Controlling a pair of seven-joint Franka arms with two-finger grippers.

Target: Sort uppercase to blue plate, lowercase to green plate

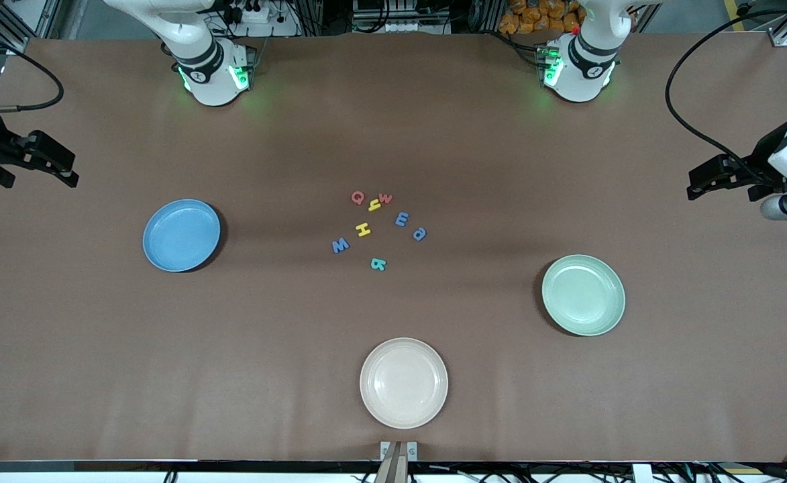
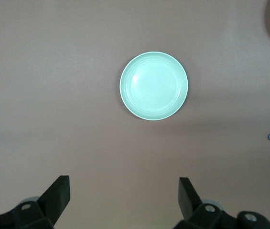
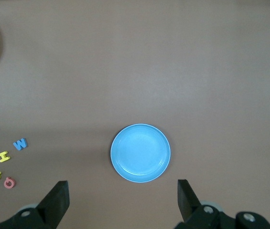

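While both arms wait at the ends of the counter (image 1: 98, 376), the letters lie in a loose cluster at its middle, well apart from either tool. The left tool (image 1: 695, 186) hangs over the left arm's end of the counter, its fingers (image 2: 58, 193) spread wide and empty; the green plate (image 1: 584, 294) lies nearest to it, nearer the front camera than the letters. The right tool (image 1: 68, 176) hangs over the right arm's end, its fingers (image 3: 57, 196) likewise wide apart and empty, with the blue plate (image 1: 181, 235) lying between it and the cluster. Both plates hold nothing. In the cluster, the red Q (image 1: 358, 197), yellow hooked letter (image 1: 374, 205) and red w (image 1: 385, 198) sit close together farthest from the front camera. The yellow H (image 1: 363, 229) lies beside the blue W (image 1: 341, 245), the blue pronged letter (image 1: 402, 219) beside the blue a (image 1: 419, 233), and the teal letter (image 1: 378, 264) lies nearest the camera. A cream plate (image 1: 403, 382) sits near the counter's front edge.
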